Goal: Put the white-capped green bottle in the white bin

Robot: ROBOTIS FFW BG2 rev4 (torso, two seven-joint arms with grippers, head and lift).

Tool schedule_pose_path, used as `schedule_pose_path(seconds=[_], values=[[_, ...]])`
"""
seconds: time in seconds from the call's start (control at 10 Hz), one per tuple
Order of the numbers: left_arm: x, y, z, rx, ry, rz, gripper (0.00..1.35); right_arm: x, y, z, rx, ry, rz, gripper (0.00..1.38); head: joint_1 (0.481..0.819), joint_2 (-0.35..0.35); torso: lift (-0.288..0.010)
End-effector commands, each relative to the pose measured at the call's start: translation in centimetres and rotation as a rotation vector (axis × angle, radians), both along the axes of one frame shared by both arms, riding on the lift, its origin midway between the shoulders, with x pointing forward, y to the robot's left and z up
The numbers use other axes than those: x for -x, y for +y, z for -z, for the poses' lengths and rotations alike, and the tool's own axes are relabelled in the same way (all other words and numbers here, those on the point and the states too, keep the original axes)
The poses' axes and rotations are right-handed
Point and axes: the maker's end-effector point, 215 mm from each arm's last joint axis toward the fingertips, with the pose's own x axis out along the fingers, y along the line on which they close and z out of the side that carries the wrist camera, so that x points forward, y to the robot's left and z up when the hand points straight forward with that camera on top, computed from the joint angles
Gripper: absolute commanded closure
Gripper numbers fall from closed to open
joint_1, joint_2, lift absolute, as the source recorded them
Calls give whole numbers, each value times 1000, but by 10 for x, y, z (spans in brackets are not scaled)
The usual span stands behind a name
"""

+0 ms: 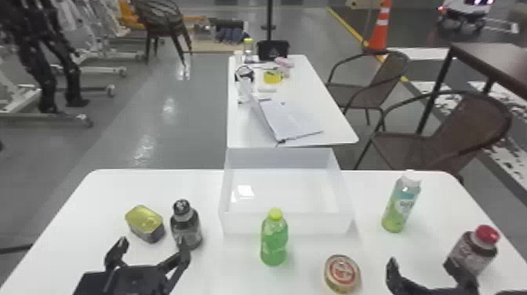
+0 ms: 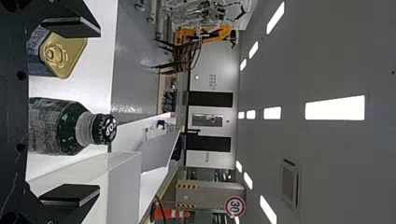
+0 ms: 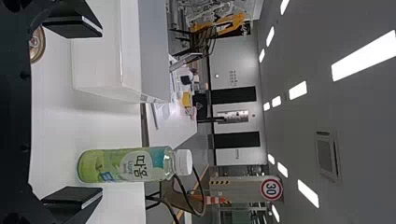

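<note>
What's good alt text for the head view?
White-capped green bottle standing right of a white bin on a white table; yellow-capped bottle before the bin. Left end effector and right end effector, both open, at bottom edge.

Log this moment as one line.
white-capped green bottle: upright on table, outside white bin; left gripper: open; right gripper: open

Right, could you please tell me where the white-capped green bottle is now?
In the head view, the white-capped green bottle stands right of the white bin, beyond the red-capped bottle.

upright white-capped bottle (image 1: 400, 208) near white bin (image 1: 317, 223)
</note>
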Motion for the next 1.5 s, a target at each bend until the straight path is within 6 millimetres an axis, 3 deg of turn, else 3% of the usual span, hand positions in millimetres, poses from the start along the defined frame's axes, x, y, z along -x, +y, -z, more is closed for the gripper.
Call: schedule_pose_path(seconds=[0.0, 0.5, 0.7, 1.4], values=[[-2, -9, 0, 11, 1, 13, 125, -2, 4, -1, 1, -4, -13, 102, 549, 0, -100], [-2, -10, 2, 16, 6, 15, 125, -4, 4, 0, -2, -3, -13, 102, 549, 0, -100], [-2, -9, 2, 20, 6, 13, 125, -7, 1, 9, -23, 12, -6, 102, 549, 0, -100], [1, -3, 5, 47, -4, 1, 125, -56, -22, 48, -40, 63, 22, 102, 549, 0, -100]])
